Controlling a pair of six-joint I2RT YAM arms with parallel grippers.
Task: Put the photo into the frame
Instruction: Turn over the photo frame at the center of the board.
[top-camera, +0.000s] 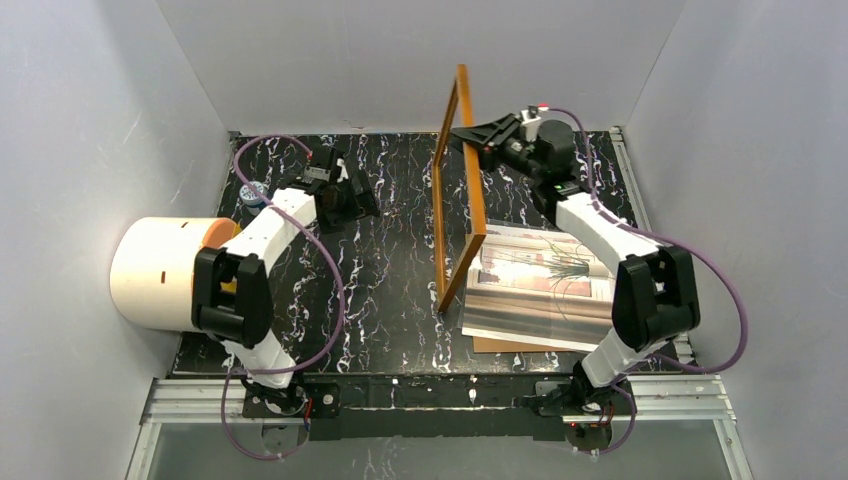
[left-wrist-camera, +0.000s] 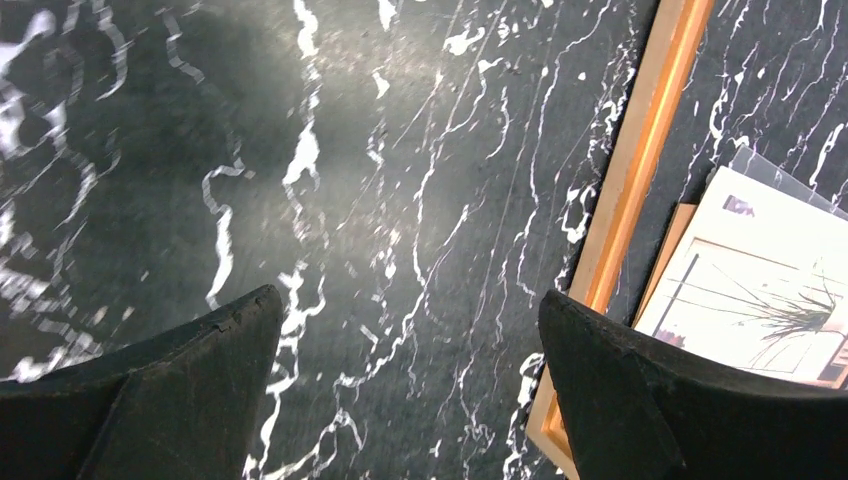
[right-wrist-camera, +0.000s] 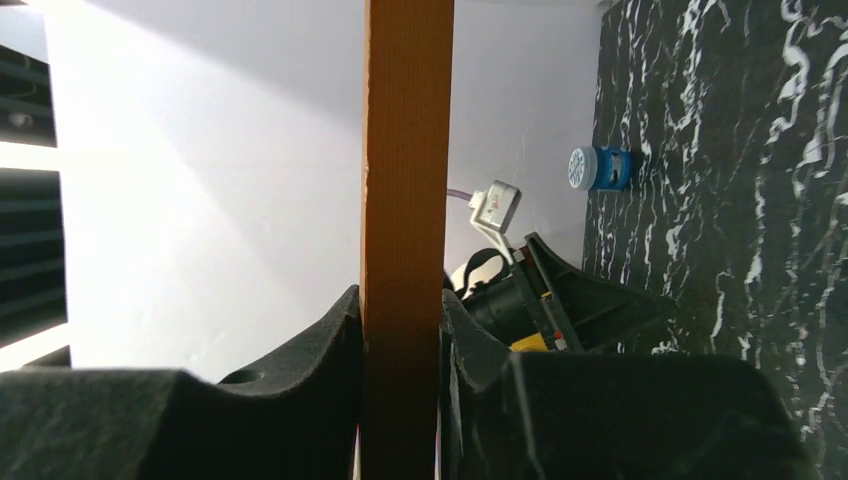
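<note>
The thin orange-brown wooden rectangular picture frame stands up on edge near the middle of the black white-veined marble-pattern table, leaning a little, its lower corner down by the tabletop just beside the left edge of the print. The right gripper reaches in from the far right and pinches the frame's rail high up; in the right wrist view the wooden rail runs straight up between the two black fingers, which press against both of its faces. The rectangular paper photo of a room with a spiky dark plant lies face up on the right side of the table, outside the frame, resting on a plain brown backing board whose near edge shows from under it. The left gripper hangs over bare tabletop left of the frame, jaws spread wide and holding nothing; its wrist view shows the frame's rail and a corner of the photo off to the right. A large white cylinder lies at the table's left edge, with a small white-capped blue container behind it.
</note>
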